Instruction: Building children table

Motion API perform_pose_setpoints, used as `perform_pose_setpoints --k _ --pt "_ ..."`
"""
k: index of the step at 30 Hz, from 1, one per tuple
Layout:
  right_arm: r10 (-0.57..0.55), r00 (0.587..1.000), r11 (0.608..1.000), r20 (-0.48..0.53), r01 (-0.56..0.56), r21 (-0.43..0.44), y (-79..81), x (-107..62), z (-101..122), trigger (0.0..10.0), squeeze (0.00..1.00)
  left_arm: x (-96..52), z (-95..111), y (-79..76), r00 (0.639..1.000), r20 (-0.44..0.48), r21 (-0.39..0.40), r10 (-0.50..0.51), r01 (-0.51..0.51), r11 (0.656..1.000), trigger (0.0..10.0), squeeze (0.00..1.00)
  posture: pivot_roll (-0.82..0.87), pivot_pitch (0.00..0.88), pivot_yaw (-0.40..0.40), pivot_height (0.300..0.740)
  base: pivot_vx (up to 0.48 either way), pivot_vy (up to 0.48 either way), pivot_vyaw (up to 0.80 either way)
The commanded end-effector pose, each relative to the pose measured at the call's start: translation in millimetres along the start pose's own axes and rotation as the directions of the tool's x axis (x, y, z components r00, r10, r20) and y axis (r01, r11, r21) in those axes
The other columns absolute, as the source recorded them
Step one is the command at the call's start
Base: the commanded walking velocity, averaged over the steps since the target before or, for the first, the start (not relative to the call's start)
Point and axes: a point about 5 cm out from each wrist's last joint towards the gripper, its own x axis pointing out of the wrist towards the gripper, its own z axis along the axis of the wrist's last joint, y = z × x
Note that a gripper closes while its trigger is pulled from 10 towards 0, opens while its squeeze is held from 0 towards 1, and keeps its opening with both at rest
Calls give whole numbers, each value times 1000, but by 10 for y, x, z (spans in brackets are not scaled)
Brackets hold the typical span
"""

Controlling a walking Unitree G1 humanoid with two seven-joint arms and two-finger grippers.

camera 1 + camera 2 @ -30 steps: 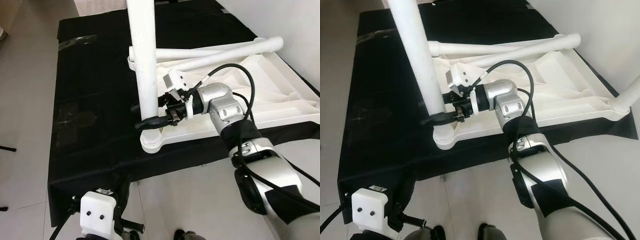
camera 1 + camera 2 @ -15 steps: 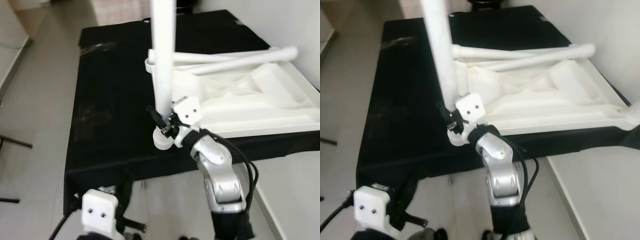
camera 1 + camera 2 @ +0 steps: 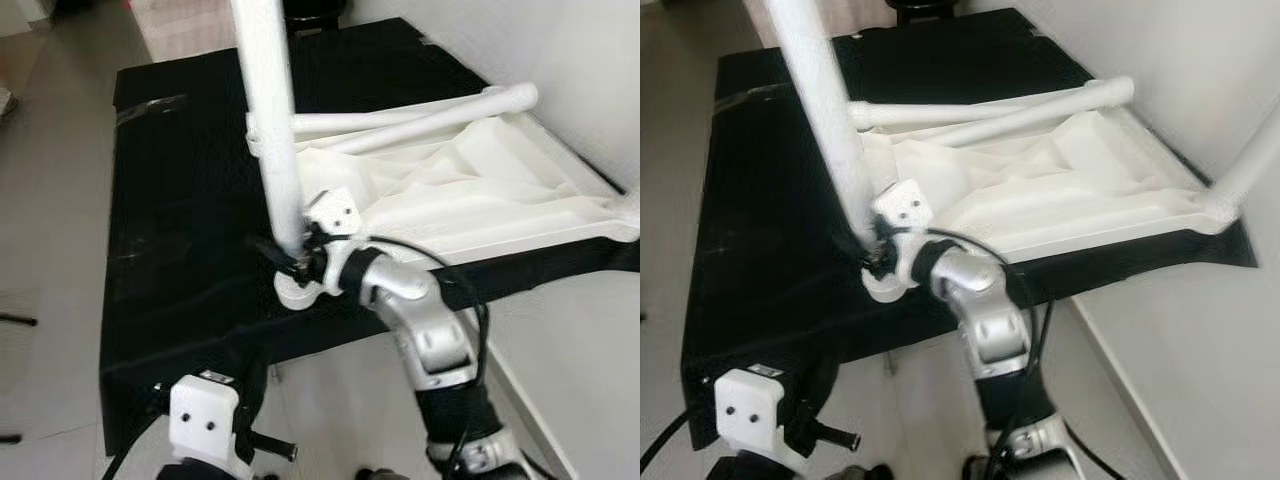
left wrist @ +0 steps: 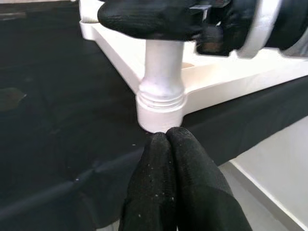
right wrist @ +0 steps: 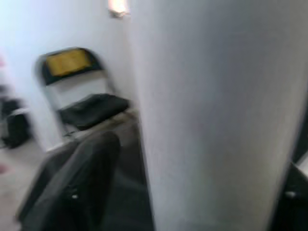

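Low down, right gripper [image 3: 290,262] fingers open around smooth white cylindrical table leg [image 3: 268,120]; left gripper [image 4: 167,139] fingers pressed together.

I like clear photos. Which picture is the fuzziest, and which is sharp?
Right wrist view is fuzziest: the white table leg is a smeared blur up close. Left wrist view is sharp, showing the left hand. The eye views are only slightly soft.

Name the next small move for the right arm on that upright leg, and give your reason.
Probably turn the upright leg further into its corner socket. The right tool is open low around it, just above the socket on the overturned tabletop, and the leg leans slightly. The left tool hangs shut below the edge.
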Motion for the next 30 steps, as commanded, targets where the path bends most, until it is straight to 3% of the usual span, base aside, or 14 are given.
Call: perform_pose_setpoints --k 1,3,4,5,6,17,18,19,20,21,30 --pt "115 992 993 47 -114 -17 58 47 68 10000 1000 -13 -33 -6 1000 -21 -6 0 0 1000 10000 0 -15 214 0 740 0 0 0" --pt "179 983 983 47 -177 -45 11 45 103 10000 1000 -15 -31 -11 1000 -22 -7 -2 1 1000 10000 0 -11 216 -1 740 0 0 0" --pt "312 949 948 38 -309 -74 -99 21 170 10000 1000 -25 -26 -21 1000 -23 -9 -2 2 1000 10000 0 -4 220 -2 740 0 0 0" --pt "312 949 948 38 -309 -74 -99 21 170 10000 1000 -25 -26 -21 1000 -23 -9 -2 2 1000 10000 0 -4 220 -2 740 0 0 0" --pt "379 925 924 24 -377 -62 -159 3 204 10000 0 -31 -22 -26 1000 -23 -9 -2 1 1000 10000 0 0 224 -3 740 0 0 0" --pt "567 823 823 -13 -567 -22 -398 58 414 10000 0 -83 3 -44 1000 -31 -9 -2 1 1000 10000 0 25 246 -2 740 0 0 0" --pt "581 814 814 -17 -581 -20 -402 63 417 9059 0 -88 5 -47 999 -32 -9 -2 1 1000 10000 0 25 247 -2 740 0 0 0" --pt "581 814 814 -17 -581 -20 -402 63 417 9059 0 -88 5 -47 999 -32 -9 -2 1 1000 10000 0 25 247 -2 740 0 0 0" --pt "594 804 804 -19 -595 -16 -414 73 420 5333 0 -91 5 -48 999 -34 -9 -1 1 1000 10000 0 26 248 -2 740 0 0 0" --pt "605 796 796 -16 -605 -11 -426 79 424 0 0 -94 6 -50 999 -35 -9 -1 0 1000 10000 0 25 249 -3 740 0 0 0" --pt "589 808 808 -4 -589 -8 -500 38 399 0 0 -85 0 -54 999 -35 -10 1 -2 1000 10000 0 16 246 -3 740 0 0 0"
